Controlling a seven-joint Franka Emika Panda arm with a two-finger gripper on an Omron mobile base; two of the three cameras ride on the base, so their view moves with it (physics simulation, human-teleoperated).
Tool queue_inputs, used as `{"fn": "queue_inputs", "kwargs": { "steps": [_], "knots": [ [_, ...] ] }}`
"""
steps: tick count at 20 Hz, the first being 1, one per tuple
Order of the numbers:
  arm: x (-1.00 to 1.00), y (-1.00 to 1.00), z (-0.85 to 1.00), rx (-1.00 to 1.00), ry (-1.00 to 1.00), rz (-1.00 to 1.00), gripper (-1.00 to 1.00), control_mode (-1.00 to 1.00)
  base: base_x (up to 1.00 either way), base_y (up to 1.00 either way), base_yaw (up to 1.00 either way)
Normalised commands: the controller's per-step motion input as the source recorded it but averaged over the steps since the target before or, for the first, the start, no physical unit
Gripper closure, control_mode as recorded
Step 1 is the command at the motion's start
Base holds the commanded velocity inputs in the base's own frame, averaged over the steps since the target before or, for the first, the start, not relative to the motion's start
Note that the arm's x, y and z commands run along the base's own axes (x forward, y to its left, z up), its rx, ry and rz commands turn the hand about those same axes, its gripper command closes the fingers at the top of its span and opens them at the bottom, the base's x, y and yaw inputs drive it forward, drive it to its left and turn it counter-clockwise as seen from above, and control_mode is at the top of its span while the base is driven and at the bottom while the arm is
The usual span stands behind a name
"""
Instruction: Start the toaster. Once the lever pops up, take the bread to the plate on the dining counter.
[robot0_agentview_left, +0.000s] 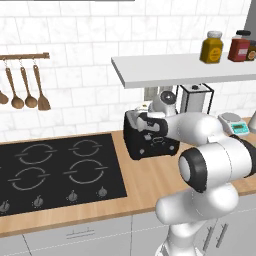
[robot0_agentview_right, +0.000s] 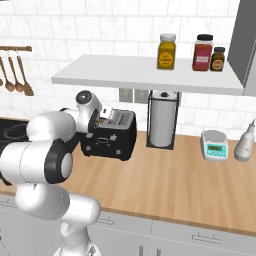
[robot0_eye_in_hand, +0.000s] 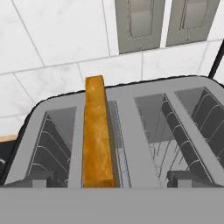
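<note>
bread (robot0_eye_in_hand: 97, 135) upright in toaster (robot0_eye_in_hand: 131, 127) slot, between wide-apart jaws

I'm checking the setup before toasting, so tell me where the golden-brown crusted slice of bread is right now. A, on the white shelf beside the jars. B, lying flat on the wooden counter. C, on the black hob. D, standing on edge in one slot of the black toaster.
D: the hand view shows the golden-brown crusted slice of bread standing upright in a slot of the black toaster.
</note>
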Motion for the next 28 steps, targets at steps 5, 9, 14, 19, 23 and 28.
{"fn": "queue_inputs", "kwargs": {
  "steps": [5, 9, 14, 19, 23, 28],
  "knots": [
    [0.18, 0.00, -0.10, 0.00, 0.01, 0.00, -1.00, -1.00, 0.00, 0.00, 0.00],
    [0.18, 0.00, -0.11, 0.00, 0.01, 0.00, -1.00, -1.00, 0.00, 0.00, 0.00],
    [0.17, 0.00, -0.11, 0.00, 0.01, 0.00, -1.00, -1.00, 0.00, 0.00, 0.00],
    [0.03, 0.03, -0.24, 0.00, 0.02, 0.00, 1.00, -1.00, 0.00, 0.00, 0.00],
    [0.00, 0.00, -0.23, 0.00, 0.02, 0.00, 1.00, -1.00, 0.00, 0.00, 0.00],
    [0.04, 0.00, -0.07, 0.00, 0.00, 0.00, 1.00, -1.00, 0.00, 0.00, 0.00]
  ]
}}
